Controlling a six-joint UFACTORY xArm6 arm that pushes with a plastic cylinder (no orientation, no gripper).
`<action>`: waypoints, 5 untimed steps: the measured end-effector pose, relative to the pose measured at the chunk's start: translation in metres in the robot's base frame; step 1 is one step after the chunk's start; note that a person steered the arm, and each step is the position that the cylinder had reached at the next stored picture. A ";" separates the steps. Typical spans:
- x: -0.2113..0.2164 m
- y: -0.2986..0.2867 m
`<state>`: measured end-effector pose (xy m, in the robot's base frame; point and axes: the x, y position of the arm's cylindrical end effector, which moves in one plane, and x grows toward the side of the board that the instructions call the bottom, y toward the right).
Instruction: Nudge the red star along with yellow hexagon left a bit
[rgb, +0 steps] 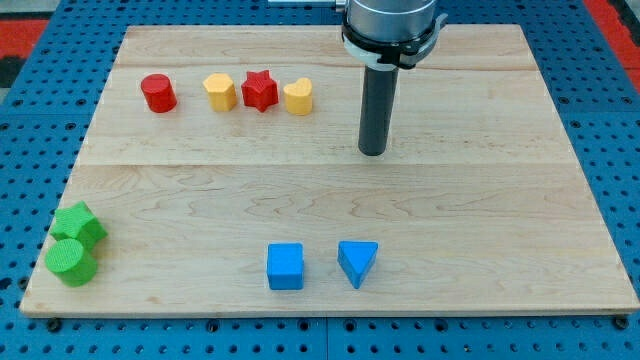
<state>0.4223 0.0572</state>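
The red star (260, 90) sits near the view's top left of centre on the wooden board (470, 230). The yellow hexagon (220, 92) sits close on its left side. A yellow heart-shaped block (298, 97) sits close on the star's right. My tip (372, 152) is down on the board, to the right of and below this row, apart from every block.
A red cylinder (158, 93) stands left of the hexagon. A green block (80, 224) and a green cylinder (70, 261) sit at the bottom left. A blue cube (285, 266) and a blue triangle (357, 262) sit at the bottom centre.
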 end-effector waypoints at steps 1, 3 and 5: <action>-0.002 0.000; -0.042 -0.065; -0.054 -0.103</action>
<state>0.3681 -0.0453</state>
